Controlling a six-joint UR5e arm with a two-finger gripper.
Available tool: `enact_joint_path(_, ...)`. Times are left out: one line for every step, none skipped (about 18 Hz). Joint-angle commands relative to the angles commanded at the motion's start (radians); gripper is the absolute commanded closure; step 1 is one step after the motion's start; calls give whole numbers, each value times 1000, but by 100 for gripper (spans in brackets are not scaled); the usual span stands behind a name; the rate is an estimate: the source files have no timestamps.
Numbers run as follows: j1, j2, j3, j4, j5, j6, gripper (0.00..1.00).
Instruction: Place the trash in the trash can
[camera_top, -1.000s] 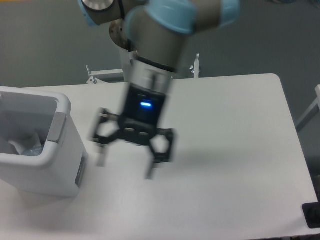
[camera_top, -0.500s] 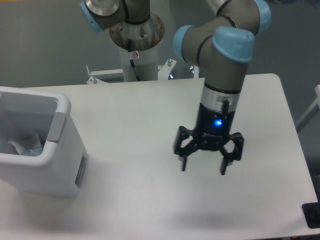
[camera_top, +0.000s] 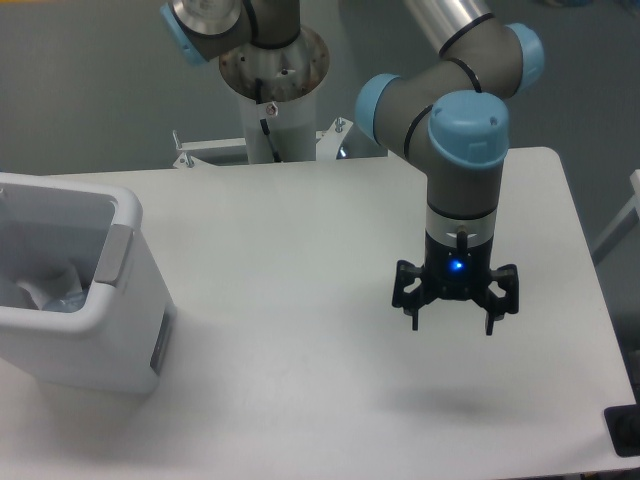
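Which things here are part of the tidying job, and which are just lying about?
Part of the job:
- trash can
- trash already inside it, whitish and crumpled
- gripper, open and empty

Just there:
- black object at the table's corner
- metal bracket behind the table

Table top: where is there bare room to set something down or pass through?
The table is bare between the trash can at the left edge and the hand, and along the front edge. The open hand hangs over the right part, with its shadow below. Only the left edge is crowded, by the can, with pale trash inside.
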Motion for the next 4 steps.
enact_joint_path(0,2,0,-25,17,34,0)
enact_joint_path(-2,3,0,-37,35,60,0)
enact_joint_path(-2,2,0,-45,52,74,0)
enact_joint_path(-8,0,0,-45,63,76,0)
